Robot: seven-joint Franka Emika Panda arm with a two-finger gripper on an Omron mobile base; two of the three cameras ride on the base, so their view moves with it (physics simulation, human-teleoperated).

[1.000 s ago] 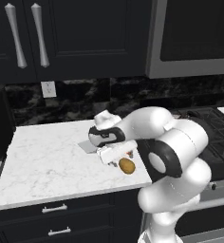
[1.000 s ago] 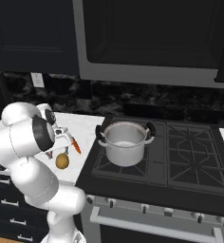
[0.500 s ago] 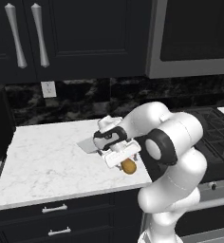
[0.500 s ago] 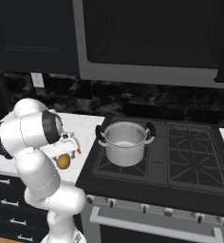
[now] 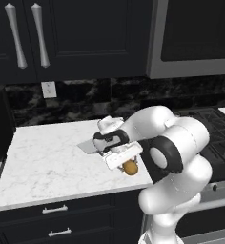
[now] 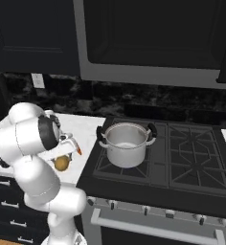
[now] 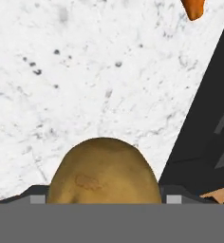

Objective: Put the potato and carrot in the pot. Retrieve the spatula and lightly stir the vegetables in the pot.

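Note:
The tan potato (image 7: 104,173) lies on the white marble counter (image 5: 43,162) near its right end, by the stove. My gripper (image 7: 104,199) is down over it, open, with a dark fingertip close on each side; whether they touch it I cannot tell. From the left base view the potato (image 5: 130,168) shows just under my white hand. The orange carrot (image 6: 78,150) lies just beyond the potato (image 6: 62,163), and its tip (image 7: 193,8) is at the top of the hand view. The spatula's grey blade (image 5: 88,147) rests flat to the left of my hand. The steel pot (image 6: 127,143) stands on the stove's front left burner.
The black stove (image 6: 182,153) adjoins the counter on the right, and its dark edge (image 7: 204,118) runs close beside the potato. Dark cabinets (image 5: 76,33) and a microwave (image 6: 153,38) hang overhead. A wall outlet (image 5: 48,89) sits on the backsplash.
My hand has come down over the potato, which now sits between the fingers. The fingers have started to draw in. The potato has shifted slightly; the carrot and spatula have not moved.

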